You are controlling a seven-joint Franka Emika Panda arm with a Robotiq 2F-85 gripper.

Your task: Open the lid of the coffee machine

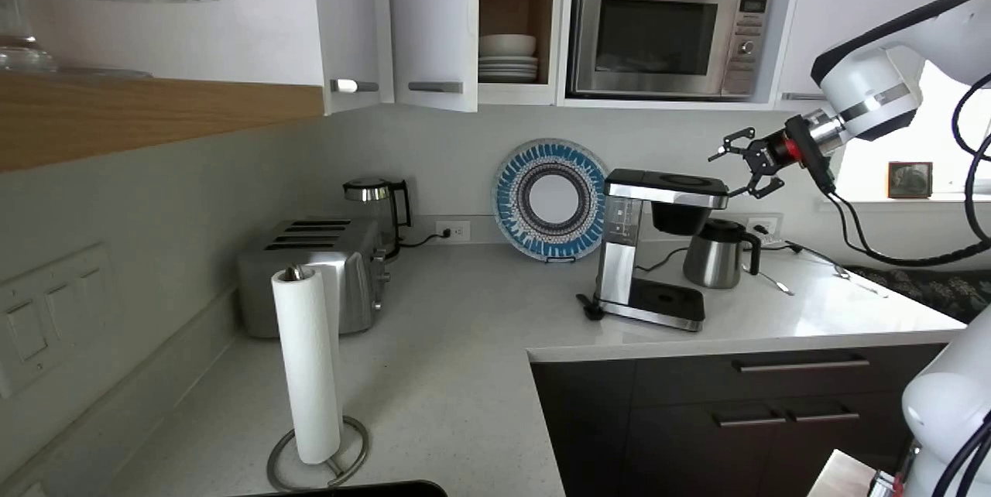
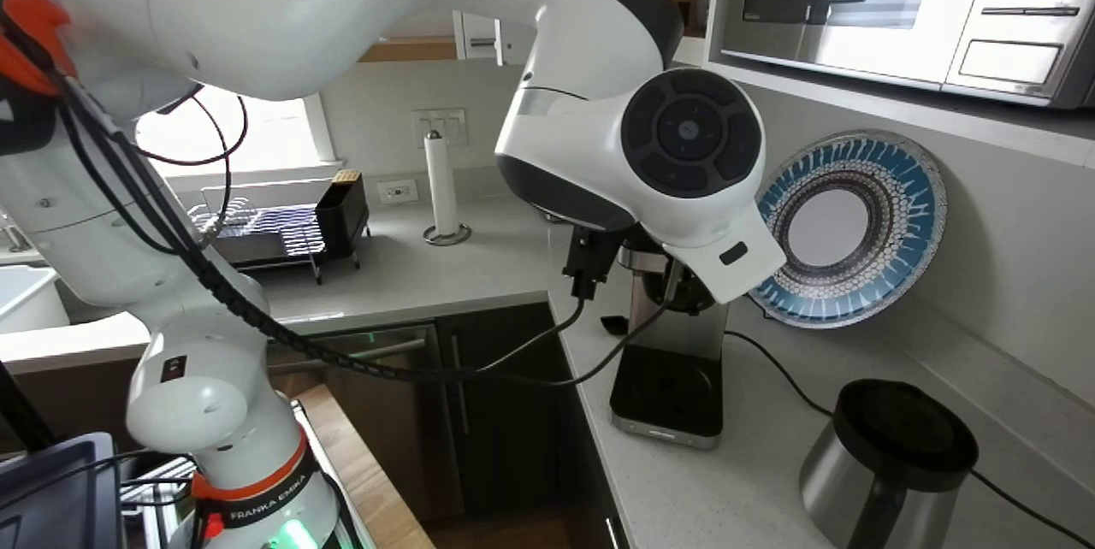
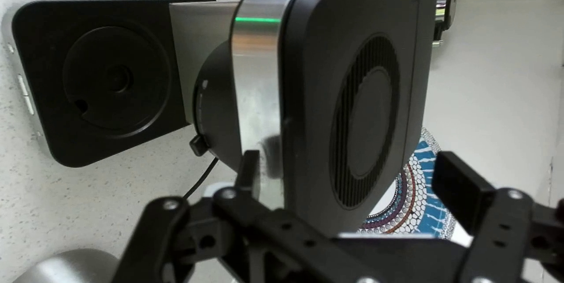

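- As I judged it, the step in hand was the approach: the thin, flat, dark rectangular lid [image 3: 365, 120] lay closed atop the silver-and-black drip coffee machine [image 1: 618, 272] on the pale speckled counter [image 1: 457, 342].
- The black two-fingered gripper [image 3: 354, 178] stood near the lid's front edge, fingers apart, gripping nothing; whether one touched, I could not tell.
- Next, probably, one fingertip had to catch that edge and lift.
- Counted: one machine, one lid, one gripper, one black-topped steel carafe [image 1: 708, 263], one silver toaster [image 1: 359, 284], one silver microwave [image 1: 654, 36], one white paper-towel roll [image 1: 304, 365], one blue-patterned round plate [image 1: 552, 199].
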